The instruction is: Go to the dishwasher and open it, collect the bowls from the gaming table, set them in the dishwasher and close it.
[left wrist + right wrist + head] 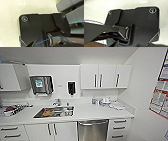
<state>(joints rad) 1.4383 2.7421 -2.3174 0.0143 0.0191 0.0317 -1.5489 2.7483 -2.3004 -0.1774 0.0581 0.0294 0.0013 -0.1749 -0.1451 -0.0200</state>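
Below the white counter point(100, 112), shut steel dishwasher point(92, 130), wall posters point(160, 94) unreadable

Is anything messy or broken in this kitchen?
Nothing looks broken or spilled. The dishwasher is shut, and so are the cupboards. The sink has things sitting in it, and there is some clutter on the counter beside it.

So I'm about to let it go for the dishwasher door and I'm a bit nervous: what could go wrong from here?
The dishwasher is shut, with white drawers tight on one side and cabinet doors on the other, all with bar handles; grabbing the wrong one seems possible. A side wall with posters stands close beyond the drawers, so an arm swinging wide might brush it. The door probably folds down toward the robot, so standing too near could block it.
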